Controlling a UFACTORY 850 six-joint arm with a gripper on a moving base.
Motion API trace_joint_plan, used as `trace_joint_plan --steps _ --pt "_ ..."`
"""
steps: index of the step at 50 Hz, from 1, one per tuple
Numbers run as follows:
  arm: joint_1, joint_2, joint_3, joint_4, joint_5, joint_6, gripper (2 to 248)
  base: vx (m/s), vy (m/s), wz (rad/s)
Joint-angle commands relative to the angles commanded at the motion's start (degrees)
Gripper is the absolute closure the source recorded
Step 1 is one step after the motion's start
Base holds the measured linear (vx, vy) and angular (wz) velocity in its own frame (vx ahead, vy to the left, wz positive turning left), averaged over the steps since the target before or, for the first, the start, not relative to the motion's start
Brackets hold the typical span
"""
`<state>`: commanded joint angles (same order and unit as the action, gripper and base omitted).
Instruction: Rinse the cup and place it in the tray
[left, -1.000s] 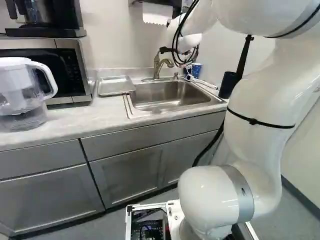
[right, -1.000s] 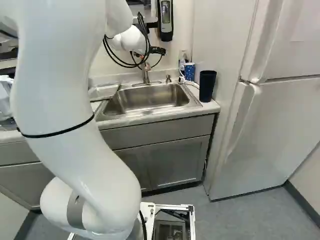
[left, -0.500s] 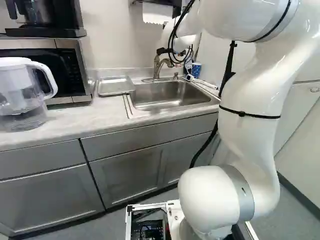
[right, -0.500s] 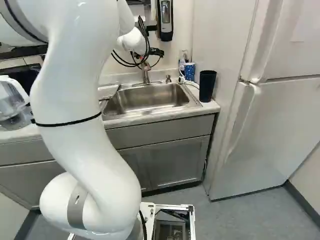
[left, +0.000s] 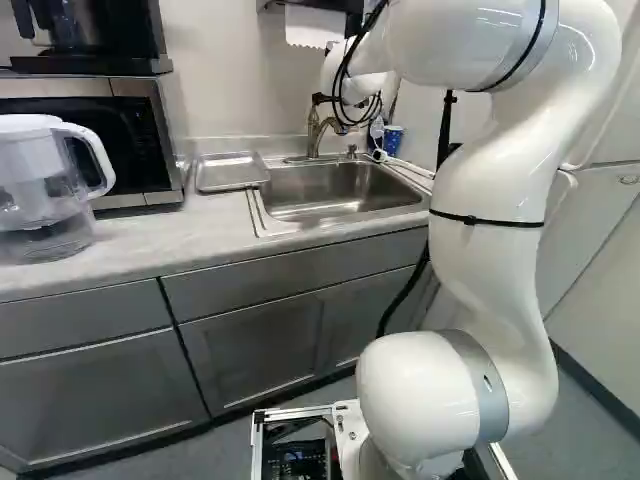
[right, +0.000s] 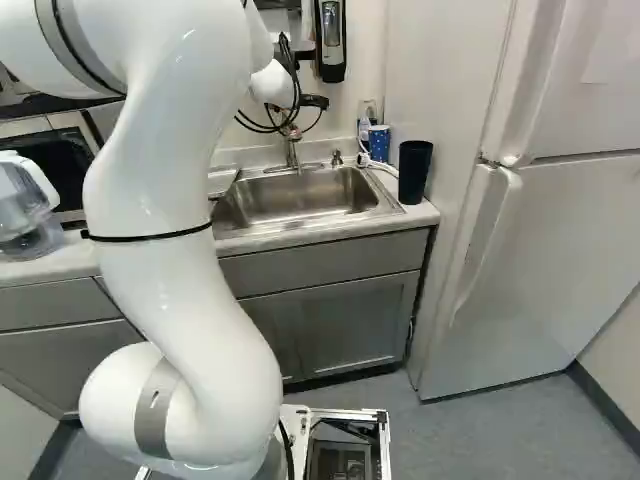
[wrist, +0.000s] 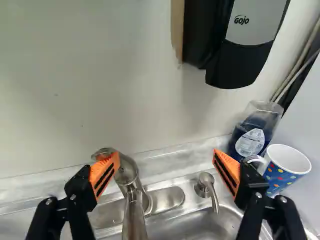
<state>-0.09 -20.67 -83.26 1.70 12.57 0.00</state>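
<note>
- The gripper (right: 315, 102) was wide open, gripping nothing; one orange pad (wrist: 106, 172) overlapped the faucet (wrist: 127, 172), contact unclear.
- Labels marked the soap bottle (wrist: 252, 140) and dispenser (wrist: 240, 55).
- The arm (left: 490, 200) arched toward the wall above the sink (left: 340, 190).
- The spotted cup (wrist: 282, 172) stood upright beside the bottle.

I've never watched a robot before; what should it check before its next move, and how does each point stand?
1. Pincer open: ok, fingers wide apart.
2. Dotted cup gripped: not ok, it stands beside the sink, outside the fingers.
3. Orange pad clear of the faucet: cannot tell, they overlap in the wrist view.
4. Tray at hand: ok, beside the sink.
5. Cup in tray: not ok, not there yet.
</note>
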Motion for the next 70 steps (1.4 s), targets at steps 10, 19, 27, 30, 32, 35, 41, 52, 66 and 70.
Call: trace_joint_plan --steps 10,19,27,30,32,35,41,52,66,70 --pt "0.0 -0.3 -0.4 0.2 0.5 0.0 3 0.000 0.000 0.000" --pt "0.0 -0.3 -0.4 0.2 0.5 0.0 3 0.000 0.000 0.000" --pt "0.0 0.3 0.3 0.2 0.5 0.0 3 0.000 0.000 0.000" --pt "0.0 0.8 1.0 0.2 0.5 0.0 3 0.000 0.000 0.000" --pt "0.0 1.3 1.6 0.2 0.5 0.0 3 0.000 0.000 0.000" --pt "0.0 2.1 2.5 0.2 0.5 0.0 3 0.000 0.000 0.000" --pt "0.0 3.9 4.6 0.2 0.5 0.0 3 0.000 0.000 0.000" --pt "0.0 7.1 8.2 0.2 0.5 0.0 3 0.000 0.000 0.000" --pt "0.0 11.3 12.8 0.2 0.2 0.0 3 0.000 0.000 0.000" --pt "0.0 12.5 14.1 0.2 -0.1 0.0 3 0.000 0.000 0.000"
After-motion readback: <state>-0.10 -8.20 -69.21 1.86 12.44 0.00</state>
